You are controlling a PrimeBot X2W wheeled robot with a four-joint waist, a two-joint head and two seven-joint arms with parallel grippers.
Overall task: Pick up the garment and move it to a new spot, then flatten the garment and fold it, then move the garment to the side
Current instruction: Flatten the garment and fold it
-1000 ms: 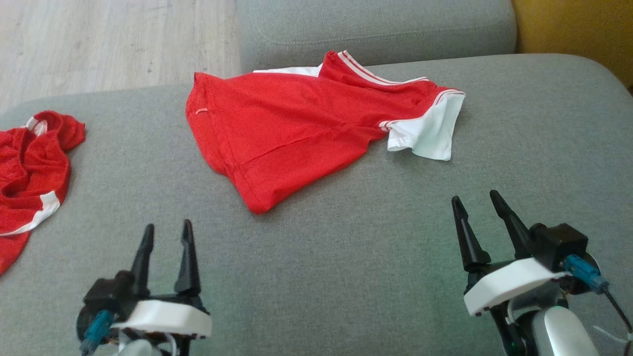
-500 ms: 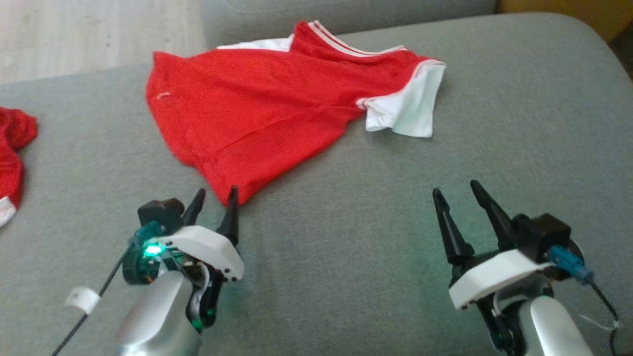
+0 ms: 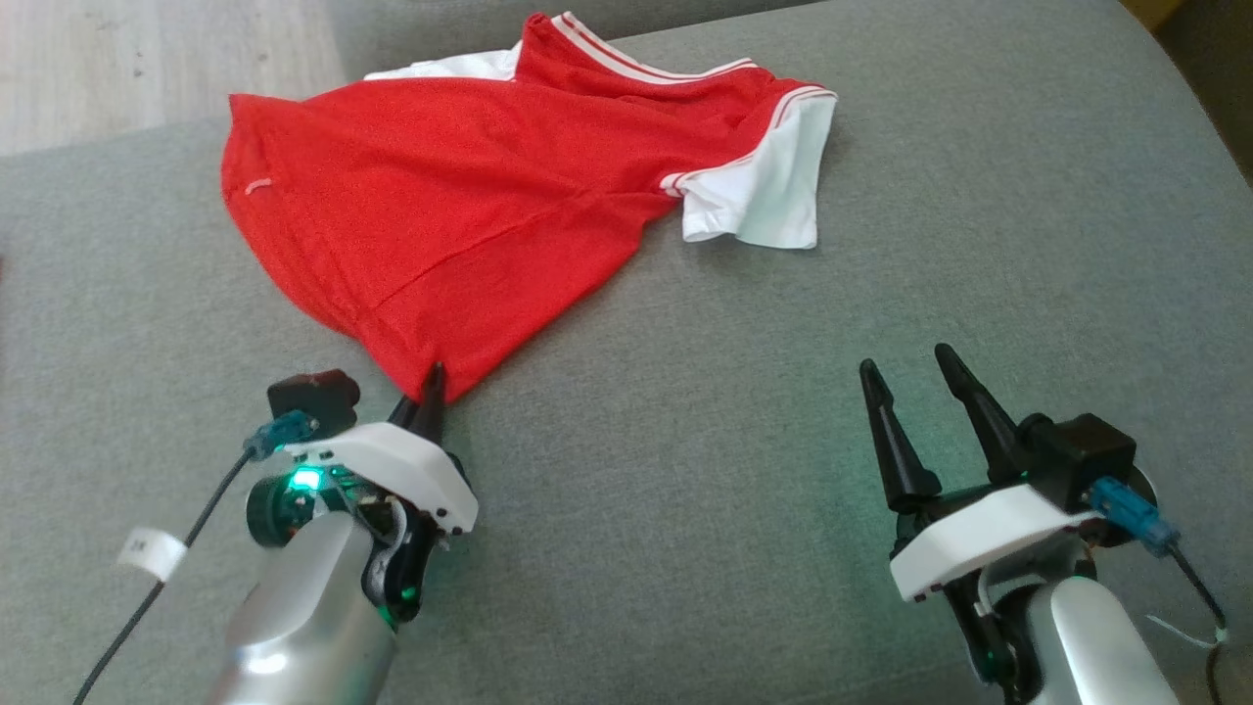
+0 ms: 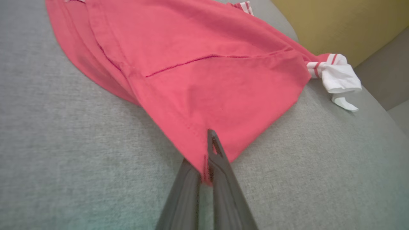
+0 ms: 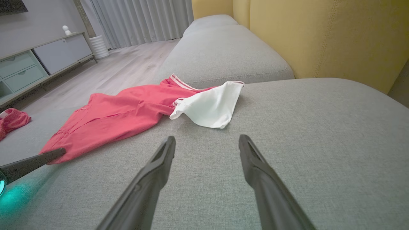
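Observation:
A red garment [image 3: 440,215] with white sleeves [image 3: 764,191] lies spread on the grey sofa cushion [image 3: 979,245]. Its near hem corner points toward me. My left gripper [image 3: 431,384] is shut on that corner. In the left wrist view the cloth [image 4: 207,80] runs between the closed fingers [image 4: 220,166], and one finger lies partly under the hem. My right gripper [image 3: 905,362] stands open at the lower right, with nothing between its fingers and well apart from the garment. The right wrist view shows the open gripper [image 5: 207,139] facing the white sleeve [image 5: 211,105].
A second red garment [image 5: 12,119] lies crumpled at the cushion's far left. A yellow backrest [image 5: 319,38] rises on the right, with another grey cushion [image 5: 223,48] beyond. Wooden floor [image 3: 98,59] and a low cabinet [image 5: 32,64] lie past the sofa's edge.
The head camera has swung, shifting the whole picture. My left gripper reached forward to the garment's near hem corner and shut on it. The right gripper stayed open in place.

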